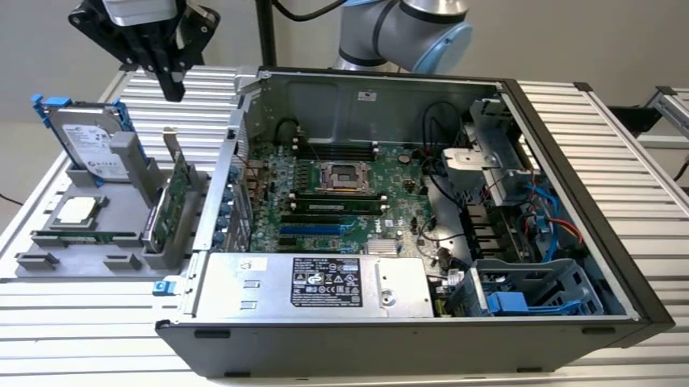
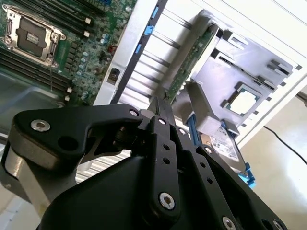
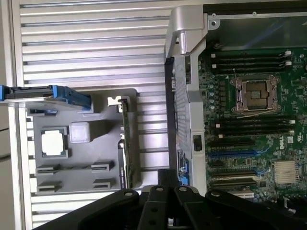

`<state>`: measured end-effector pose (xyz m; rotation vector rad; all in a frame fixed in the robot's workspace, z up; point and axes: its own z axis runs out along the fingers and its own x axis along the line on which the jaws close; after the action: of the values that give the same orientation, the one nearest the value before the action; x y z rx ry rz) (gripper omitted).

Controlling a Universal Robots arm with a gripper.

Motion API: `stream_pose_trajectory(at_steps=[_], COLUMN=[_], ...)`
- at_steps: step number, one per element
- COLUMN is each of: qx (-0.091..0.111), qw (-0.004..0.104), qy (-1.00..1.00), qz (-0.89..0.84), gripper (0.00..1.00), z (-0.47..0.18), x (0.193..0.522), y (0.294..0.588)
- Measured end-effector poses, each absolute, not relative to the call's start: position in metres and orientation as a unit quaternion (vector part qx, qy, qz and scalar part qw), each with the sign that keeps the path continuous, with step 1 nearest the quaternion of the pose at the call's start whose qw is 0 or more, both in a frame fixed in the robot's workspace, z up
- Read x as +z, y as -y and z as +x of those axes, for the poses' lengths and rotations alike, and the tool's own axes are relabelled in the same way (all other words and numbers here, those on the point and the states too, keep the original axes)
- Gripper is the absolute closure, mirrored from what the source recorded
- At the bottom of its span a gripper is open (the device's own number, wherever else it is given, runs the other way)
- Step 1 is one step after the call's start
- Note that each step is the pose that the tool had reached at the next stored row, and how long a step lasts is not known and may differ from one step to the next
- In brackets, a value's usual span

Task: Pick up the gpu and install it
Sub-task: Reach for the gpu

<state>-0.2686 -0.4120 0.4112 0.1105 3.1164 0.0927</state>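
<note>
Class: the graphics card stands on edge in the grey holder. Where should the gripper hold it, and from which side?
Probably grip the card by its free top edge, from above, pinching its two flat faces: it stands upright in the grey holder, lower edge slotted in.

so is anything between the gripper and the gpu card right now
Nothing visible. The gripper hangs in open air above the gpu card, which stands on edge in the gray tray. The hard drive stands beside the card, toward the exterior view's left, not between.
</note>
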Motion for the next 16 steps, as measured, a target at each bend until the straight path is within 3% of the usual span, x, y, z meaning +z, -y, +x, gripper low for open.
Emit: stream_pose_trajectory(at_steps=[16], qx=[0.032], qw=[0.011], qy=[-0.999], qz=[0.035], gripper=[1.0], z=[-0.29], x=[0.411], y=[0.419])
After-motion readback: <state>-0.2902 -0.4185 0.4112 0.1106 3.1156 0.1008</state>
